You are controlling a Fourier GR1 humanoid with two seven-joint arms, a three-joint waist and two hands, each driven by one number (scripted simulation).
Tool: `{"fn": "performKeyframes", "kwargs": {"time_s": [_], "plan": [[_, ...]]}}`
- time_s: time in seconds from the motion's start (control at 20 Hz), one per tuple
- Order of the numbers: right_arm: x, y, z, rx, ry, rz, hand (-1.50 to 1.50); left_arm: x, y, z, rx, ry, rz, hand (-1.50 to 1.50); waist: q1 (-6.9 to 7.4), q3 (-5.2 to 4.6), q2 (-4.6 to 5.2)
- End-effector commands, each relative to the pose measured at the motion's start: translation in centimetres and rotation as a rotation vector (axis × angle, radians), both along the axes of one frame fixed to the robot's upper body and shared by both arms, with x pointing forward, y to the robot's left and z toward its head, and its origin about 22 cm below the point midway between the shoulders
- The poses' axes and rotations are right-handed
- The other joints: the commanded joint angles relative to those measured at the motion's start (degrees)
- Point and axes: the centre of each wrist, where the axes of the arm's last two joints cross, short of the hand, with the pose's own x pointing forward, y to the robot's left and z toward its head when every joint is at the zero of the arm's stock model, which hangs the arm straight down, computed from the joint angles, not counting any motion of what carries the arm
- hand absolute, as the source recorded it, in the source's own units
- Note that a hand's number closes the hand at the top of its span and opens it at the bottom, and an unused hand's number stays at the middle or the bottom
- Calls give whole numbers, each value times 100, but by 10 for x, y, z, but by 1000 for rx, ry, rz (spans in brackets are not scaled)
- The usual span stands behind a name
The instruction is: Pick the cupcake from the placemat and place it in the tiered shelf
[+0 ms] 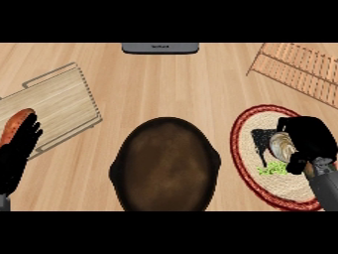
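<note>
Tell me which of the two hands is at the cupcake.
The right hand, over the red-rimmed placemat, with fingers curled round the cupcake. The left hand rests open at the left edge, over the wooden tray.

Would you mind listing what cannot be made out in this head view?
- Cupcake: mostly hidden by the right hand curled round it.
- Placemat: its right part covered by that hand and forearm.
- Tiered shelf: cut off by the right edge.
- Orange item on the wooden tray: partly hidden by the open left hand.
</note>
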Motion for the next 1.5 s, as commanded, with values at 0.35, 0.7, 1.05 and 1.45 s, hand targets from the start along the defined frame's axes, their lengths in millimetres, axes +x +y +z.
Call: {"fn": "performKeyframes", "kwargs": {"time_s": [0.35, 0.7, 1.05, 1.45], "plan": [[24, 39, 69, 251, -188, -148, 150, -11, -2, -9, 0, 26, -7, 0, 57, 18, 28], [9, 55, 142, 426, -348, -249, 150, -1, -11, -2, -4, 25, 12, 0, -17, 17, 9], [-28, 55, 204, 677, -457, -287, 150, -5, 13, -8, -3, 22, 7, 0, -34, 13, 6], [-59, 34, 275, 711, -620, -301, 150, -4, 12, -3, 7, 28, 20, 0, 10, 15, 16]]}}
